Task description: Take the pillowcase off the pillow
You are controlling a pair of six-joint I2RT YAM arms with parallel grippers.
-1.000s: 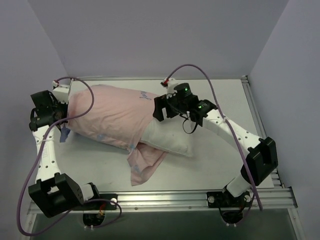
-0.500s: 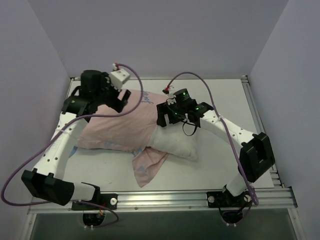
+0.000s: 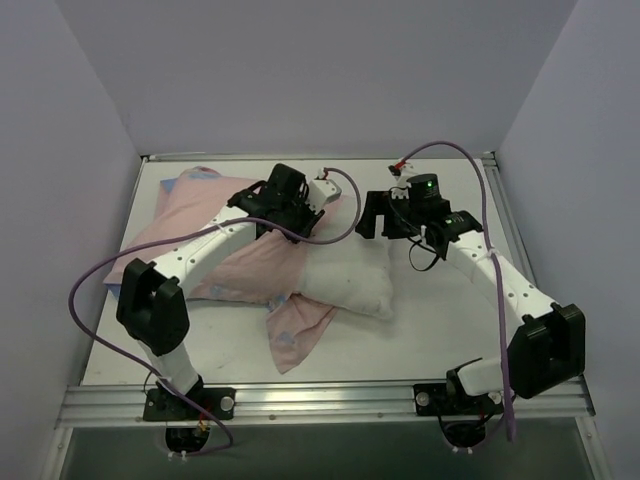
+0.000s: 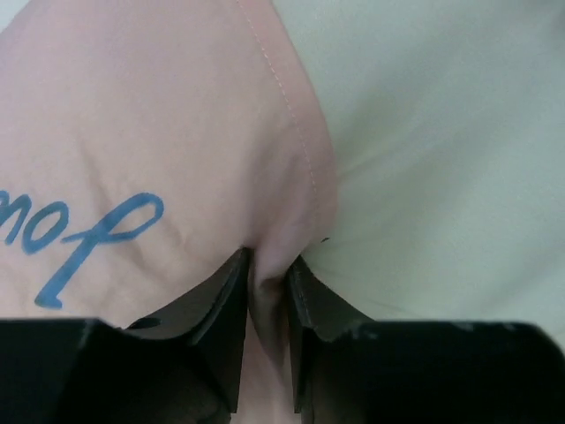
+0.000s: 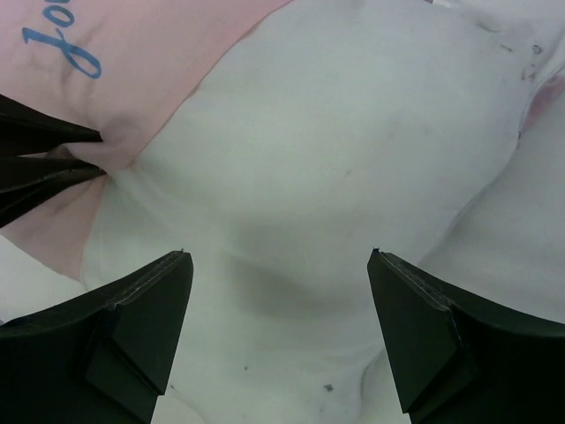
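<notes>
2 hands: left hand (image 4: pixel 269 261) pinches thin pink pillowcase (image 4: pixel 159 115) fold; right hand (image 5: pixel 278 256) gapes over plump white pillow (image 5: pixel 353 132).

The top view looks down from high at the near edge over the whole counter (image 3: pixel 430 340). Both wrist views sit very close, facing down, and share the pillowcase (image 4: pixel 132 115) edge against the pillow (image 5: pixel 353 132).

The pillowcase (image 3: pixel 215 265) is shown pale pink, with blue script lettering; a faint bluish print is perhaps seen at its far corner. The pillow (image 3: pixel 350 285) is plain white. The left arm (image 3: pixel 195 247) and right arm (image 3: pixel 500 280) are coloured white, with black joints. The table (image 3: pixel 430 340) is white.
</notes>
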